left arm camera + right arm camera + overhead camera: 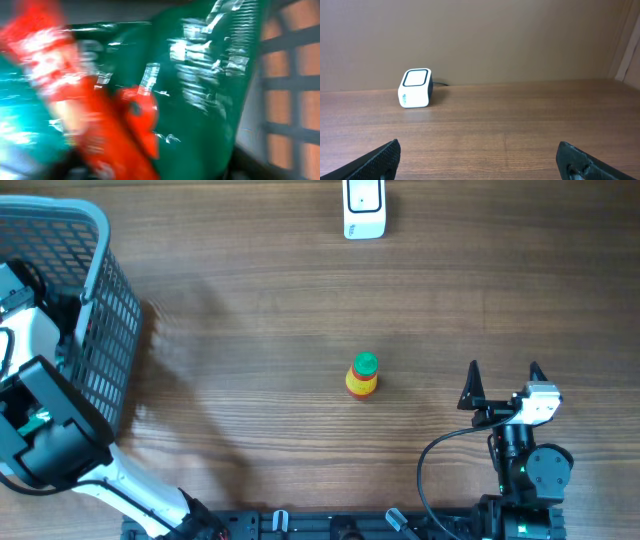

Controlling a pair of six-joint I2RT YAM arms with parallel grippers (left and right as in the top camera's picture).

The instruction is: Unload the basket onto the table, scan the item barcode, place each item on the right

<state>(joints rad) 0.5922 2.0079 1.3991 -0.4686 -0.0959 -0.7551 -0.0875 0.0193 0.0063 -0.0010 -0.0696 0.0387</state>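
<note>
My left arm (45,420) reaches down into the grey mesh basket (105,320) at the table's left edge. The left wrist view is blurred and filled by a red packet (100,130) lying across a shiny green bag (200,100), very close to the camera. The left fingers are lost in the blur, so their stance and any hold cannot be made out. The white barcode scanner (364,208) stands at the far edge, also the scanner (415,88) ahead of my right gripper. My right gripper (503,372) rests open and empty near the front right.
A small yellow-orange bottle with a green cap (363,375) stands upright in the middle of the wooden table. The basket wall (287,85) shows at the right of the left wrist view. A black cable (430,470) loops beside the right arm's base.
</note>
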